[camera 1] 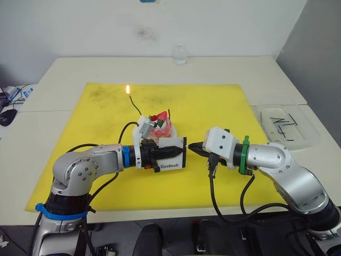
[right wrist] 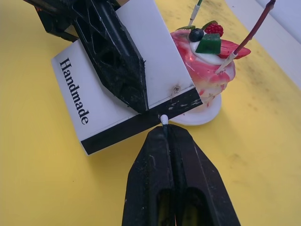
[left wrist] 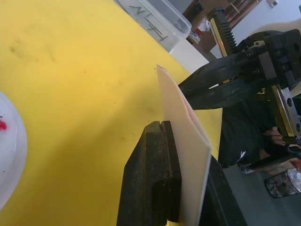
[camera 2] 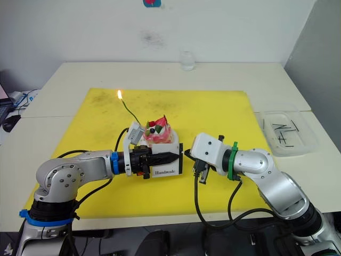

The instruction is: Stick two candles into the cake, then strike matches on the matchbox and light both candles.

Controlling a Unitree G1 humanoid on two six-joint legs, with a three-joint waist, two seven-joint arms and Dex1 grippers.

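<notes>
While the left gripper [camera 1: 171, 151] is clenched on the matchbox [right wrist: 123, 84], holding it upright on edge over the yellow mat [camera 1: 106, 176] with its "Handmade" face turned to the desk's front edge, the right gripper [right wrist: 165, 129] comes in from the right with its fingers pressed together on a match [right wrist: 164, 120]. The match's pale head pokes out between the fingertips and sits right at the dark striking strip [right wrist: 141, 127] along the box's right-hand edge, touching it or very nearly so. The cake [camera 2: 157, 134] stands on its small white plate [right wrist: 207, 113] just behind the matchbox, near the middle of the mat and a little toward its front edge. Both candles are stuck in the cake: the green candle [camera 1: 136, 109] leans up and toward the mat's back left corner, its tip carrying a small flame [camera 1: 128, 89], while the red candle [right wrist: 249, 35] rises at a slant from the icing beside the strawberry with no flame to be seen on it. A clear plastic tray [camera 1: 290, 125] holding several thin dark sticks rests on the desk beyond the mat's right edge, and a small clear glass [camera 1: 180, 55] stands near the desk's back edge.
</notes>
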